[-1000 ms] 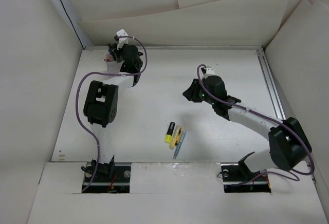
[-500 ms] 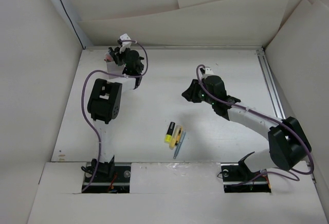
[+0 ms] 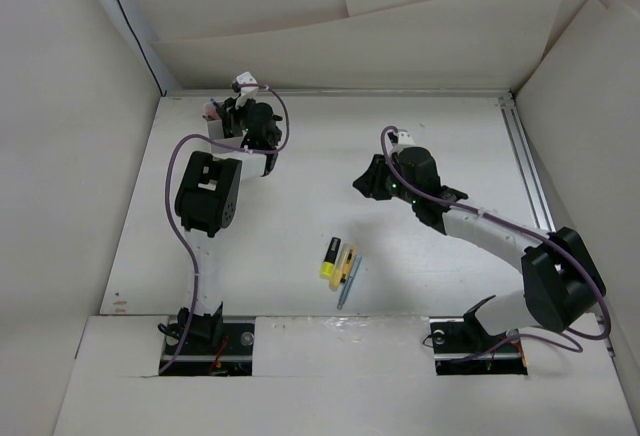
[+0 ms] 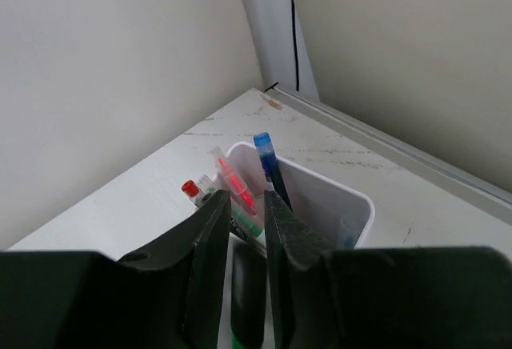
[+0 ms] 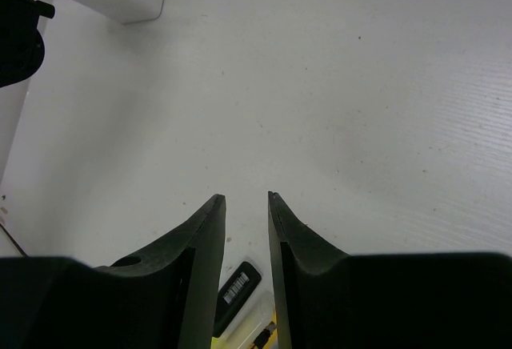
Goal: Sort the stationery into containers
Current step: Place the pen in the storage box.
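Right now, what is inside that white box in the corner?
A blue pen and a red pen stand up in the white box; a green thing shows lower. The left gripper covers the rest.

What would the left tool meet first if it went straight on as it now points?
Probably the white container close ahead of the left tool, which grips a dark marker, or the blue pen standing in it; depth is unclear.

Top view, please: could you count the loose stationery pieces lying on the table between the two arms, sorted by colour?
Yellow and black marker: 1
Yellow piece: 1
Grey-blue pen: 1
Total: 3
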{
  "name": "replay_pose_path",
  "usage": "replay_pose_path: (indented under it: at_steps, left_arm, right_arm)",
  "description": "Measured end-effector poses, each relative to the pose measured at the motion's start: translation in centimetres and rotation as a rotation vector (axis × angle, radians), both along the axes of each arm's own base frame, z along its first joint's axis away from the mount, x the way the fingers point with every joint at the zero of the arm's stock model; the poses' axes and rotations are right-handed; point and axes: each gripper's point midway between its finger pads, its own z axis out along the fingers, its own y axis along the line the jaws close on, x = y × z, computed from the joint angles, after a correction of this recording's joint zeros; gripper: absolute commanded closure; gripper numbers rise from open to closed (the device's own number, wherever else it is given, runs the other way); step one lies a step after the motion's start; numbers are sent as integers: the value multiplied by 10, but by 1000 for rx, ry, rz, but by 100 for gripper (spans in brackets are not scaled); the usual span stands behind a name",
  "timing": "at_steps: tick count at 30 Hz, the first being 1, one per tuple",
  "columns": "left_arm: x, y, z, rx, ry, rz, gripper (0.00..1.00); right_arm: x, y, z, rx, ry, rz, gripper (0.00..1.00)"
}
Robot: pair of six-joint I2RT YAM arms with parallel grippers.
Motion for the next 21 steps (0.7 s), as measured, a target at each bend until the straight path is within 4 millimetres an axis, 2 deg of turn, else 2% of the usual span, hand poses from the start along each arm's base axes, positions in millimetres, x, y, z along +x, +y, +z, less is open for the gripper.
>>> replay_pose_path:
  at_steps: [4, 11, 15, 18, 21]
  left_arm:
    - [0, 0, 1, 0, -4, 3, 71]
    - [-1, 1, 1, 0, -2, 10, 66]
    - [-5, -2, 3, -6, 8, 3, 60]
    - [-12, -13, 23, -27, 3, -25, 57]
    - [-17, -31, 60, -90, -49, -106, 57]
  right_arm:
    - [-1, 2, 0, 0, 0, 6, 66]
    - [-3, 3, 0, 3, 1, 16, 66]
    - [-3, 4, 1, 5, -1, 21, 66]
    - [-3, 7, 3, 12, -10, 27, 68]
    - [-4, 8, 5, 15, -16, 31, 76]
